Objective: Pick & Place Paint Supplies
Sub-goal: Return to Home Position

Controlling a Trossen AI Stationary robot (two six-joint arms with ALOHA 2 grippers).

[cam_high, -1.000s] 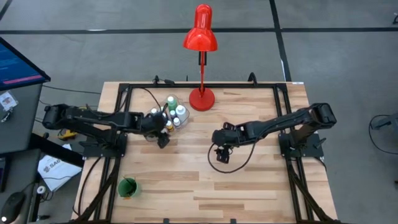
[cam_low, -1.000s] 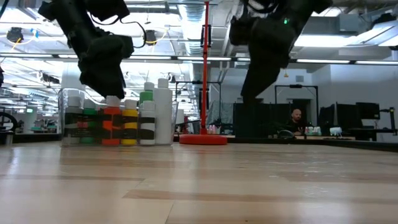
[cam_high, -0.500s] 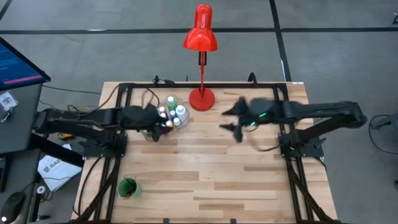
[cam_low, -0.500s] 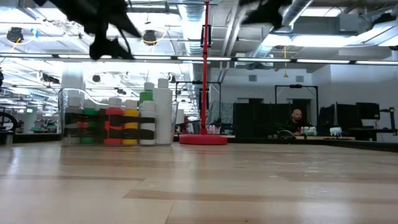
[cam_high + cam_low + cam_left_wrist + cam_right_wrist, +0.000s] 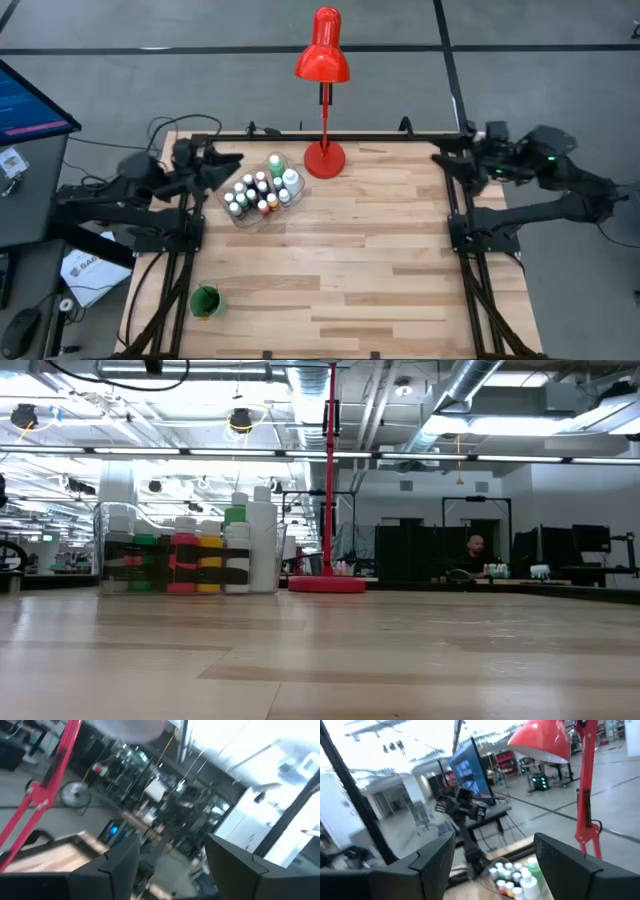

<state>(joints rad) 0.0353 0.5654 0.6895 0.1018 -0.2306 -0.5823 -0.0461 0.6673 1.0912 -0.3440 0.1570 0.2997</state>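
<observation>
High view counts one transparent bin in the upper left of the wooden surface. The paint bottles stand upright and packed together inside it. About a dozen caps show, all white, with a few green, red and orange bottle bodies under them; an exact count cannot be settled from above. One red desk lamp stands just right of the bin at the upper centre. One green cup sits well apart at the lower left; what it holds cannot be made out.

In the low view, the front row of the bin appears to hold six bottles. From the left they are one clear or white, one green, one red, one yellow, one white and a taller white one. A white-capped green bottle shows behind them. Each in the front row but the taller white one carries a dark band as a label, and no writing on it is legible. A person sits far off in the room.

Both arms are off the work area. The left tool is at the upper left edge, just beside the bin. The right tool is at the upper right edge. Each wrist view shows its own two dark fingers spread wide with nothing between them.
</observation>
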